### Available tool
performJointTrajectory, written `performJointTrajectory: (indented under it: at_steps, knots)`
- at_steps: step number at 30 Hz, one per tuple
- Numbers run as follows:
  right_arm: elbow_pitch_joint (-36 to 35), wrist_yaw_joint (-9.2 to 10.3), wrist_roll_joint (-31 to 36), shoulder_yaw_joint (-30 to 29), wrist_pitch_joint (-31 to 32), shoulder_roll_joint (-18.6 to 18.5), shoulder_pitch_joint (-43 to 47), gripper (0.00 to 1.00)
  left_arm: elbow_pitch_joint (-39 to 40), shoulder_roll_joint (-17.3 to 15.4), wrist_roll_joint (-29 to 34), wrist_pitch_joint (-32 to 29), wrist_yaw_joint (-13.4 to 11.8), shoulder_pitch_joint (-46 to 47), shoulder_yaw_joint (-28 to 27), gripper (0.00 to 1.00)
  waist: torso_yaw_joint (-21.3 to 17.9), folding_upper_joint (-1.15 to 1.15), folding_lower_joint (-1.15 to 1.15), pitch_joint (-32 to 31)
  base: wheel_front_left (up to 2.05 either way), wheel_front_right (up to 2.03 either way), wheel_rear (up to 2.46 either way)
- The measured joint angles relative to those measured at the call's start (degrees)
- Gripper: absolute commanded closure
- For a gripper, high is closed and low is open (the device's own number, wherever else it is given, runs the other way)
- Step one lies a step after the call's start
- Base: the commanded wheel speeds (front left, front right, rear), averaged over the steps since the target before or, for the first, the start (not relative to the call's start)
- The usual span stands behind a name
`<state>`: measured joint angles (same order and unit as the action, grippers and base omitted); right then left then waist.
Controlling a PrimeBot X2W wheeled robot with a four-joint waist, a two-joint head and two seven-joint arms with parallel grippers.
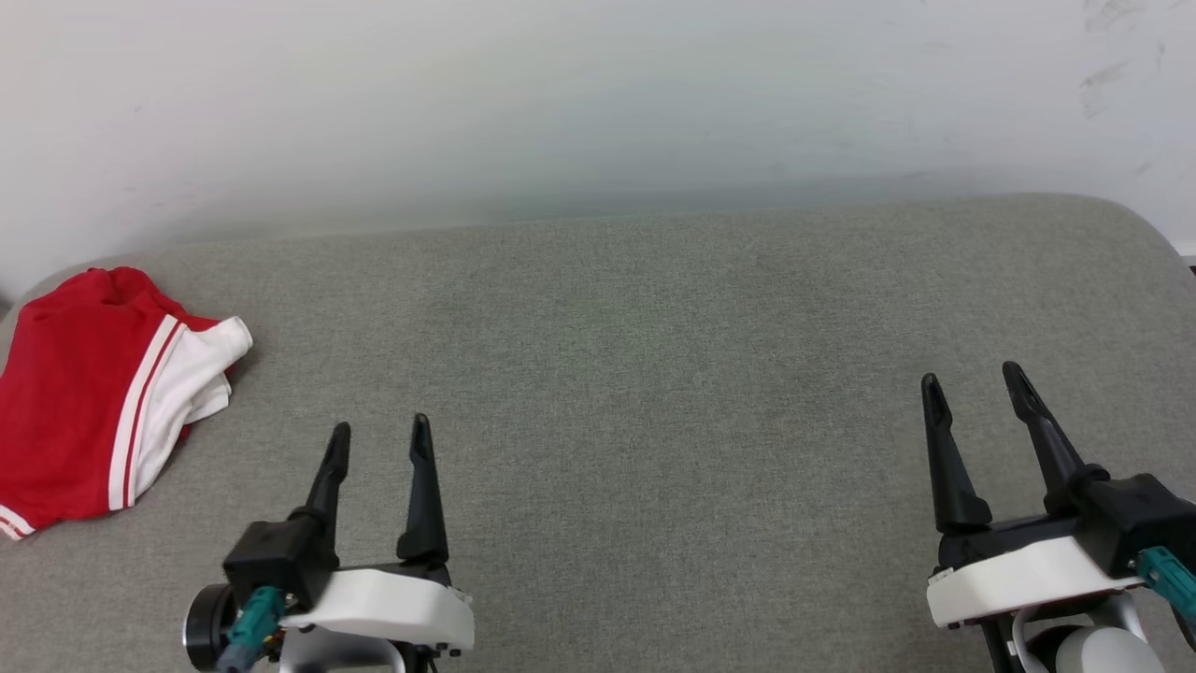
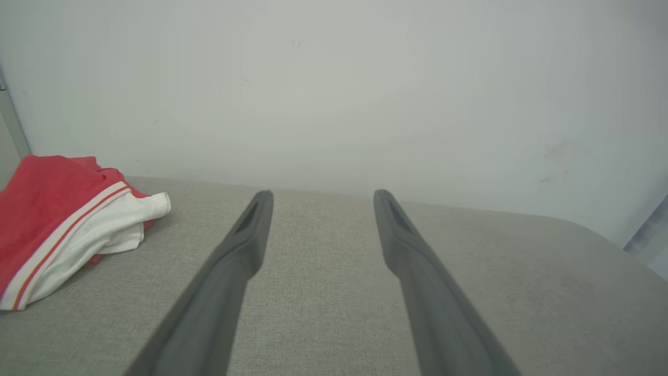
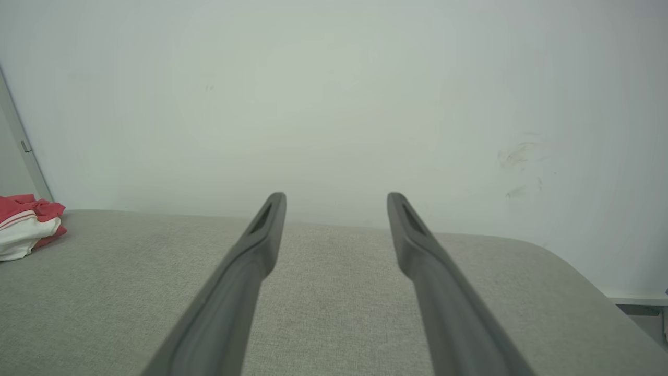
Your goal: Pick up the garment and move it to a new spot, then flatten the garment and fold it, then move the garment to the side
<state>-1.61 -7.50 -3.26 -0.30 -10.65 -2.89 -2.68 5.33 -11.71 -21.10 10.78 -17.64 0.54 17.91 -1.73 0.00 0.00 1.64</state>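
Note:
The garment (image 1: 79, 402) lies in a folded bundle at the far left of the grey cushioned surface (image 1: 654, 374), red with a white sleeve and striped trim on top; no numerals show. The left wrist view has the garment (image 2: 57, 224) at its left, and the right wrist view catches the garment (image 3: 26, 224) at its far left edge. My left gripper (image 1: 381, 433) hovers open to the right of it, apart from it, with nothing between its fingers. My right gripper (image 1: 974, 376) is open too, far off at the right.
A pale wall (image 1: 598, 103) rises directly behind the surface. The cushion's rounded right corner (image 1: 1145, 229) drops off at the far right, and its left corner curves away just behind the garment. Broad bare fabric stretches between the two grippers.

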Motion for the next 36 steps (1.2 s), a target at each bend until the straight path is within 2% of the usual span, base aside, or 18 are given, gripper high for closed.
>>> performJointTrajectory:
  at_steps: [4,12,16,20,36]
  knots:
    - [0.26,0.01,-1.57,-0.26,-0.56,-0.01,0.35,0.00,1.16,2.54,-0.82,0.51,3.57,-0.90,-4.41,0.00,-0.02,0.00,0.00,0.07,0.00,0.00,0.00]
    - [2.81,0.00,-4.87,-0.75,-1.51,-0.01,0.72,0.00,-1.89,7.64,0.16,1.51,16.84,-3.87,-12.96,0.00,-0.19,0.00,0.00,0.00,0.00,0.00,0.00]
    - [4.09,0.00,-4.21,-0.63,-1.94,-0.01,0.95,0.00,-4.05,8.49,2.94,1.88,20.62,-3.98,-14.97,0.00,-0.34,0.00,0.00,-0.05,0.00,0.00,0.00]
    - [4.97,0.00,-3.09,-0.69,-2.45,-0.01,0.96,0.00,-5.92,8.73,5.71,2.33,22.19,-4.05,-15.11,0.00,-0.47,0.00,0.00,-0.08,0.00,0.00,0.00]
    - [5.99,0.00,1.54,0.33,-4.15,-0.01,1.53,0.00,-7.35,8.78,9.58,4.03,22.73,-4.14,-14.57,0.00,0.27,0.00,0.00,-0.28,0.00,0.00,0.00]
